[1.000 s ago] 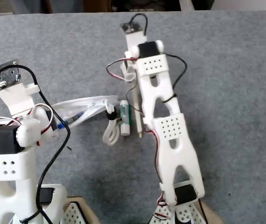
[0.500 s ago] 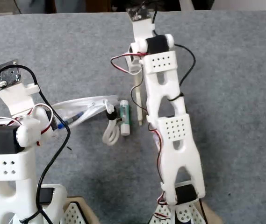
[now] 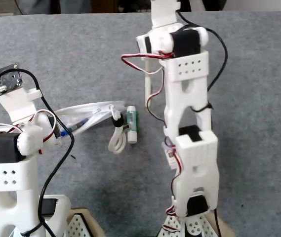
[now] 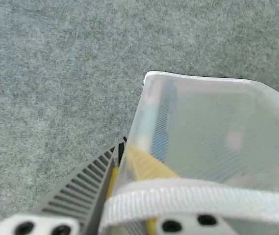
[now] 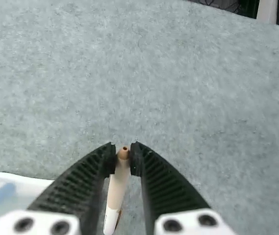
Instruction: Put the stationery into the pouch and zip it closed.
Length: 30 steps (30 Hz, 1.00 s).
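Note:
A translucent white pouch (image 3: 92,112) is held above the grey felt, with a blue pen (image 3: 77,125) inside. My left gripper (image 3: 57,130) is shut on the pouch's end (image 4: 203,127); its ribbed finger (image 4: 88,183) sits against the edge. A coiled white cable lies by the other end. Beside it lies a green and white glue stick (image 3: 132,124). My right gripper (image 5: 122,152) is shut on a cream pencil (image 5: 118,171), which hangs above the table (image 3: 147,94) just past the glue stick.
Grey felt (image 3: 249,89) covers the whole table, with open room to the right and at the far left. The right arm's white links (image 3: 189,128) stretch over the middle. Dark furniture stands beyond the far edge.
The right arm has risen and swung toward the far edge, carrying the pencil up from beside the glue stick. The left arm and the pouch have kept still.

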Tool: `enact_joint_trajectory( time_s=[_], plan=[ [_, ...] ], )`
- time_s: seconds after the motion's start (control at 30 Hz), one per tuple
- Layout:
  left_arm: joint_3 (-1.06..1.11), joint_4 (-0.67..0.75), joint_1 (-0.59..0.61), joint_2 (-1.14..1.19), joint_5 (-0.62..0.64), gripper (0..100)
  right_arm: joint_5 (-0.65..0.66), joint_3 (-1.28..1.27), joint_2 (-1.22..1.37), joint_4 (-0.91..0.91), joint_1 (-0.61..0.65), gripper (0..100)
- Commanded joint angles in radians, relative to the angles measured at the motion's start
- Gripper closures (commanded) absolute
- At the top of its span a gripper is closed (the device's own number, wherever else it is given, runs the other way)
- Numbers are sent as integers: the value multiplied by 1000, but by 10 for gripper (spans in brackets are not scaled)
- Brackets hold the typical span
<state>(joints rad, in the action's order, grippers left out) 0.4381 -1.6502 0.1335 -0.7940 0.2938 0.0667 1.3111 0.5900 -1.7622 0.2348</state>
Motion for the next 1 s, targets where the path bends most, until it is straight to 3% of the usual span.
enact_joint_trajectory(
  time_s=[0.0, 0.6, 0.97],
  plan=[
    [24, 20, -1, 28, 2, 972, 0, -22, -133, -5, -2, 986],
    [24, 15, -7, 25, 2, 971, 3, -21, -473, 92, 229, 986],
    [31, 14, -7, 18, -32, 971, 3, -21, -532, 181, 362, 986]
  ],
)
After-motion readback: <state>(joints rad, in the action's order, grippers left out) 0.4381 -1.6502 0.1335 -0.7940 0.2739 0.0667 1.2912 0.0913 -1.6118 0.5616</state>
